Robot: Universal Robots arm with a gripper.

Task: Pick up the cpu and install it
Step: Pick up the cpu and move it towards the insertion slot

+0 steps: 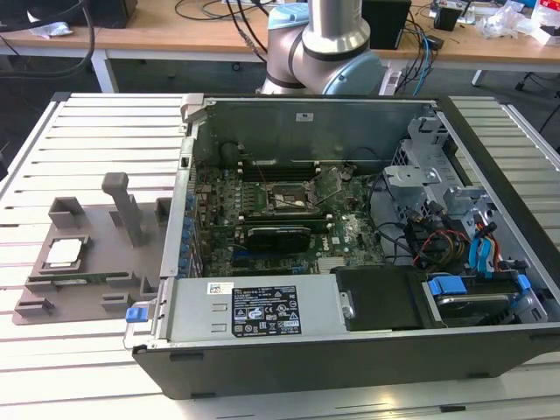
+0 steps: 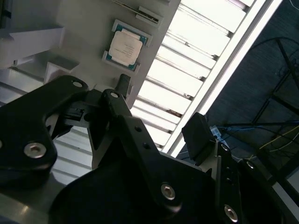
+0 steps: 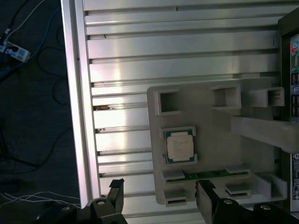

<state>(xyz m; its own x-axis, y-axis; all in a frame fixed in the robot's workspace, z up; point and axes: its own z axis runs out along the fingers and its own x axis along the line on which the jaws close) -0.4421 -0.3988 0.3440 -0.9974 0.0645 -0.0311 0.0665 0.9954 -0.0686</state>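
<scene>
No legible text; sticker (image 1: 264,311) on power supply (image 1: 320,306) carries print too small to read.

The gripper (image 3: 160,185) hangs empty, jaws spread apart.

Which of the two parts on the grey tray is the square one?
The cpu, pale silver on top; the memory stick beside it is long, thin and green.

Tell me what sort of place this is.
Probably a robotics lab or workshop: an opened computer case sits on a slotted metal table, a tray beside it holds the cpu, and cable-strewn benches stand behind the arm.
</scene>
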